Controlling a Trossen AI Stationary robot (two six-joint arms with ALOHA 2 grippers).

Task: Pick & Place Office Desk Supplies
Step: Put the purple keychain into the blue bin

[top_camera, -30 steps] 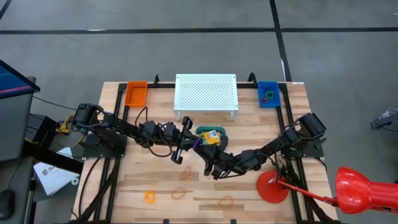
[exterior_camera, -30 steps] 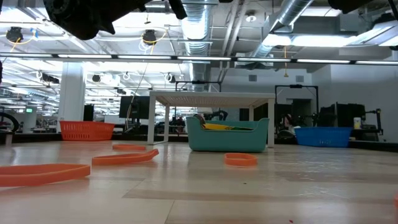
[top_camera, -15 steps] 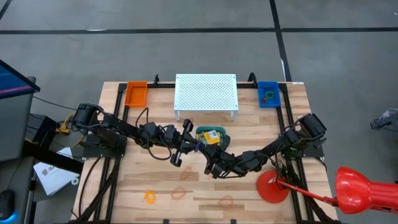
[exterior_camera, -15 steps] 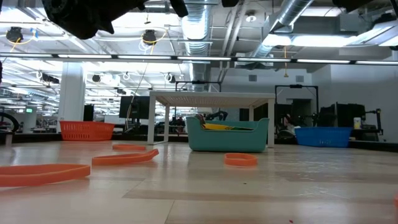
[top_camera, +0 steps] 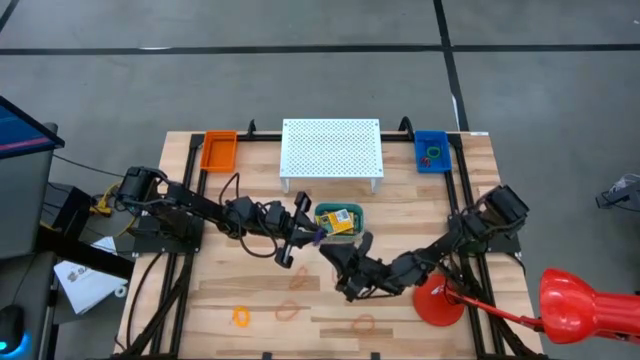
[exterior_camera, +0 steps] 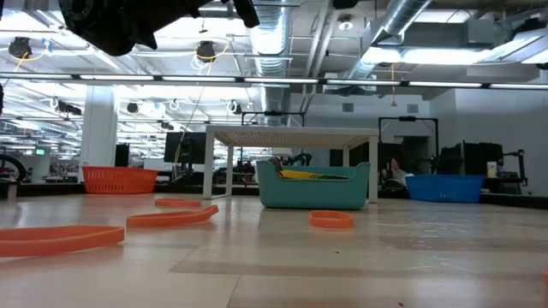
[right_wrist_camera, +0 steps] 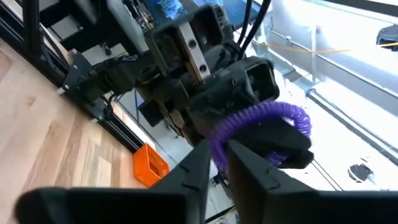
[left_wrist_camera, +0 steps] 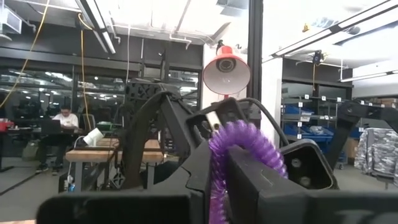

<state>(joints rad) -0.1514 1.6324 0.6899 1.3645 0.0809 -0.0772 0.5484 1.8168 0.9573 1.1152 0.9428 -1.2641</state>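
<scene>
A purple coiled band [top_camera: 318, 237] hangs above the table's middle, between my two grippers. My left gripper [top_camera: 311, 233] reaches in from the left and is shut on it [left_wrist_camera: 217, 186]. My right gripper [top_camera: 332, 251] comes from the right near side and is shut on it too [right_wrist_camera: 218, 152]. Just behind them stands a teal bin [top_camera: 353, 212] with a yellow-and-green crayon box [top_camera: 338, 220] inside. Several orange rubber bands [top_camera: 288, 310] lie flat on the near half of the table [exterior_camera: 330, 219]. My left gripper pinches a strand of the purple band [left_wrist_camera: 216, 177] between its two fingers, coming about level from the table's left. The rest of the coil [left_wrist_camera: 245, 138] arcs up and over toward the other gripper, clear of the table. My right gripper pinches another strand of the band [right_wrist_camera: 217, 142] between its two fingers, coming about level from the table's right near side. The coil [right_wrist_camera: 267, 115] curves from there around the left gripper's fingertip, lifted clear of the table.
A white perforated stand [top_camera: 331, 148] stands at the far middle, an orange tray [top_camera: 218, 149] at the far left and a blue tray [top_camera: 432, 150] at the far right. A red lamp's round base [top_camera: 437, 300] sits near the right arm.
My right arm has swung toward the table's near edge and rolled a little at the wrist, its gripper still on the purple band. My left gripper has kept still. The band stays lifted between the two grippers.
</scene>
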